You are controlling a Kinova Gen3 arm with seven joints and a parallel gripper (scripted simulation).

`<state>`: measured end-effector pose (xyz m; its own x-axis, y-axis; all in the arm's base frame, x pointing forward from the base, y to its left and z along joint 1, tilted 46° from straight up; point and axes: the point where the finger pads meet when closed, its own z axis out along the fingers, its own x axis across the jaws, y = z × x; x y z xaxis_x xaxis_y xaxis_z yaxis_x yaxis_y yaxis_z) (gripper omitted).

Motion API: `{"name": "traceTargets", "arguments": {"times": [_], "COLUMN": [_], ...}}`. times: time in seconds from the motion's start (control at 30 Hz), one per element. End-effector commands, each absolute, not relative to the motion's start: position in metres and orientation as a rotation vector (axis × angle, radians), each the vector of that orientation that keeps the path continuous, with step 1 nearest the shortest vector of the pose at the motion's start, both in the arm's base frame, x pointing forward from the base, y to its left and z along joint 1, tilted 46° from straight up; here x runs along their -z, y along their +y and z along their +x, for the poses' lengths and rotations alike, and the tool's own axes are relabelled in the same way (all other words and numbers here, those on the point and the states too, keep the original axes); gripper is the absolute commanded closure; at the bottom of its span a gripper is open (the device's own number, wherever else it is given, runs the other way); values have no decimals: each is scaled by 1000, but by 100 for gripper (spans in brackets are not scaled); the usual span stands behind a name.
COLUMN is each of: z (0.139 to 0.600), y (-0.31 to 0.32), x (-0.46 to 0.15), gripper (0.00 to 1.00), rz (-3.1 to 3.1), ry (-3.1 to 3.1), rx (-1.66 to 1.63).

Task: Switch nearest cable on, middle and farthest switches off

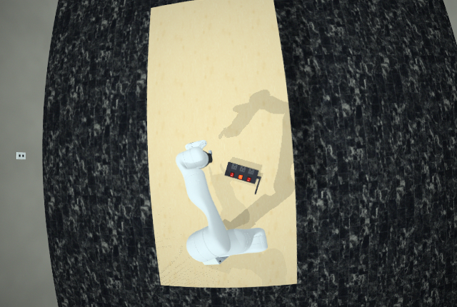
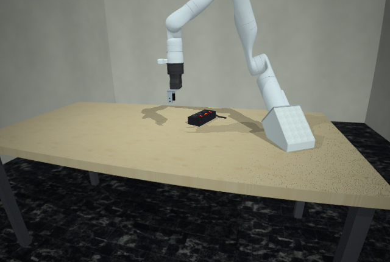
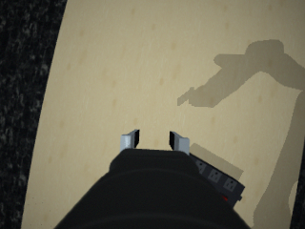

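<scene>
A black power strip (image 1: 242,168) (image 2: 197,119) (image 3: 216,176) lies flat and right way up on the wooden table (image 1: 213,56) (image 2: 125,145) (image 3: 119,72). It has three red switches (image 1: 240,176) (image 2: 205,113) in a row; the middle one looks brighter orange in the overhead view. Its short cable (image 1: 257,185) (image 2: 222,116) leaves the end nearest the arm's base. My gripper (image 1: 210,156) (image 2: 170,97) (image 3: 153,136) is open and empty. It points down, a little above the table, just beyond the strip's end far from the cable. In the wrist view the gripper body hides part of the strip.
The arm's white base (image 1: 221,244) (image 2: 288,130) stands on the table at the cable end of the strip. The table's long edge (image 3: 48,119) runs close on one side of the gripper, with dark floor (image 1: 368,148) beyond.
</scene>
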<state>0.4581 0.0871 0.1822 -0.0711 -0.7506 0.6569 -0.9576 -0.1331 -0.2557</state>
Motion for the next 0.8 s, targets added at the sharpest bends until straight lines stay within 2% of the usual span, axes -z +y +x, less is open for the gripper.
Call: {"name": "traceTargets", "arguments": {"times": [0.0,0.4,0.77], "z": [436,357,320], "y": [64,-30,-62], "x": [-185,-189,-188], "gripper": [0,0,0], "rz": [1849,1453,1285], "ry": [-1974,-2393,-2523], "rx": [-1043,-1120,-1135]}}
